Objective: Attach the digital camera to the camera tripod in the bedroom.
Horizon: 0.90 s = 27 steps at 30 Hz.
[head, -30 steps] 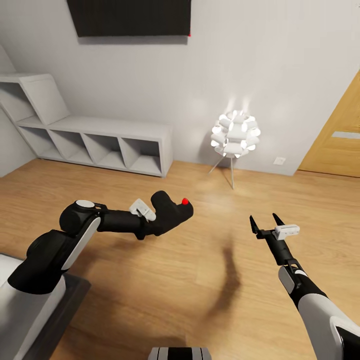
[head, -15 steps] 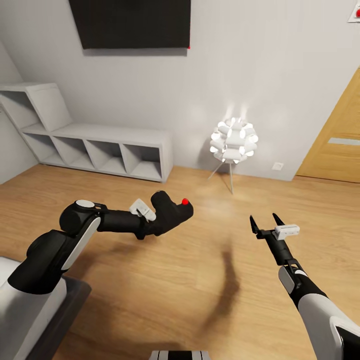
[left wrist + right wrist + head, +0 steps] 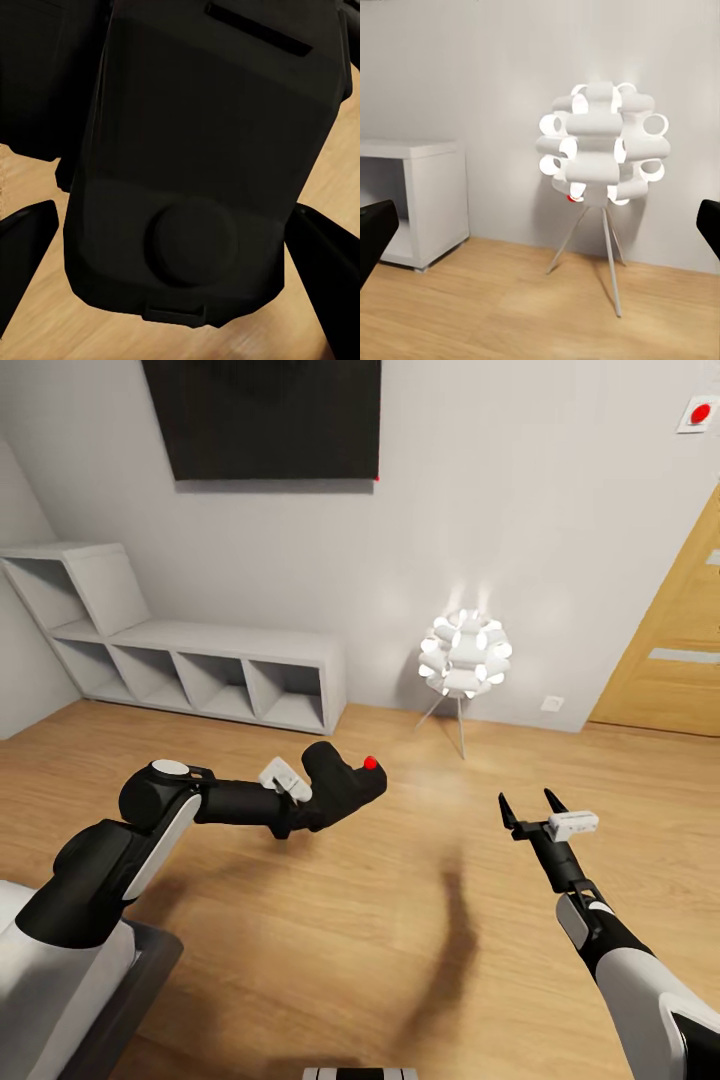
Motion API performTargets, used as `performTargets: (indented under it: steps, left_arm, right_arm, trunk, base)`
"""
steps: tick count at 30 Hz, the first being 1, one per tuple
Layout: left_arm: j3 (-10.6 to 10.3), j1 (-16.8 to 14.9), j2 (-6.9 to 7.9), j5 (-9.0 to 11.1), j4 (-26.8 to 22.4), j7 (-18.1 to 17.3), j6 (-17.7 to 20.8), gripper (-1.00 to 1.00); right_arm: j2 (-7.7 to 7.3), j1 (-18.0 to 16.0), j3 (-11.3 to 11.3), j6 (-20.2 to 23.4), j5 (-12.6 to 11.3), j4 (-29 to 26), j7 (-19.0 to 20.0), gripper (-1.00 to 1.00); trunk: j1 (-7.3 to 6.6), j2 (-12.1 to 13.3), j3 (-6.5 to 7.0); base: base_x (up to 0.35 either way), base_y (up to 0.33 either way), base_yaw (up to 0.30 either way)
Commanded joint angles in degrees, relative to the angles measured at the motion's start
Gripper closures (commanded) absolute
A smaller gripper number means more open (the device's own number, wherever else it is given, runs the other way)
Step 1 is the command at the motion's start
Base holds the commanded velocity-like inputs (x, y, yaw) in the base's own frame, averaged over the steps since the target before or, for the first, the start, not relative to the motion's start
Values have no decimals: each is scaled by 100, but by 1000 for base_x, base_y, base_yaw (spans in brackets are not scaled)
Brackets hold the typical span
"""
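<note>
Pale grey walls and a light wood floor (image 3: 300, 920) frame the head view, with a dark flat panel (image 3: 275, 415) hung at 12 o'clock and a low white cubby shelf (image 3: 200, 670) running along the wall toward 10 o'clock. A white ball-shaped lamp (image 3: 464, 655) on thin splayed legs glows near the wall just right of centre, and a wooden door (image 3: 675, 650) stands at 3 o'clock, with a small white wall plate carrying a red dot (image 3: 697, 412) up at 1 o'clock. The left arm reaches in from 8 o'clock, and its left gripper (image 3: 305, 810) is clamped on the digital camera (image 3: 340, 790) — a chunky black body held above the floor near the middle of the head view, its small red button (image 3: 370, 763) on the upper side. In the left wrist view the camera's dark body (image 3: 199, 172) fills the space between the two black fingers (image 3: 26, 247), with a round knob on its face and wood floor showing past its edges. The right gripper (image 3: 532, 810) comes in from 4 o'clock and hangs over bare floor with its jaws spread apart and nothing between them — well apart from the camera. From the right wrist view the lamp (image 3: 600, 146) stands straight ahead on the floor beside the end of the shelf (image 3: 424, 199).
</note>
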Motion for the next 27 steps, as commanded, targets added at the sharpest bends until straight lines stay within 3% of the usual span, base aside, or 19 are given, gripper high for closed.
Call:
performTargets:
  steps: [1,27]
  left_arm:
    - [-5,-6,3,26,-2,5,31,100]
    - [-5,-4,4,26,-2,5,31,100]
  right_arm:
    - [1,-5,-25,-3,-31,18,59,-100]
    - [1,-5,-18,-4,-31,68,58,-100]
  trunk:
    - [-4,0,8]
    - [-71,34,340]
  base:
    - [0,0,0]
    - [0,0,0]
